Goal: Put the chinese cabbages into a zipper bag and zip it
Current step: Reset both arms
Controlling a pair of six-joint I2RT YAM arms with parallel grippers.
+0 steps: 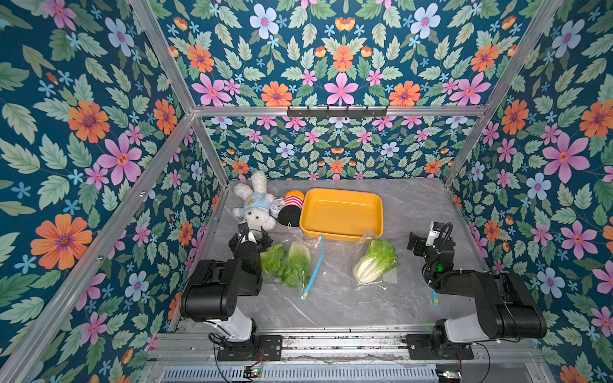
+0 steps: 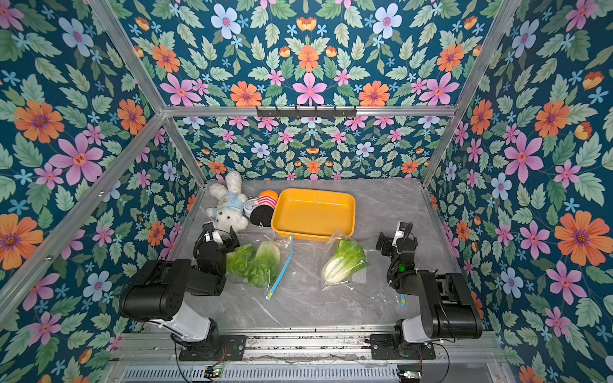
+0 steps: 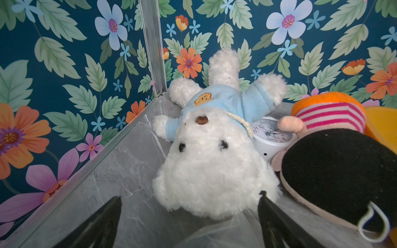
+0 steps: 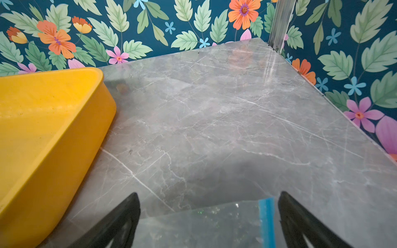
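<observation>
Now, with left gripper [image 3: 190, 196] and right gripper [image 4: 208, 194] both spread and empty, two chinese cabbages [image 1: 287, 263] seemingly lying inside the zipper bag [image 1: 314, 265], the third cabbage [image 1: 376, 260] near the yellow tray [image 1: 341, 212] should be pinched mid-body.

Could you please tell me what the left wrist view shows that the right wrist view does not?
Only the left wrist view: a white plush toy, a small alarm clock and a striped doll. Only the right wrist view: a clear zipper bag with its blue strip. Both: the yellow tray, the grey marble table, and an open, empty gripper: the left gripper and the right gripper.
</observation>
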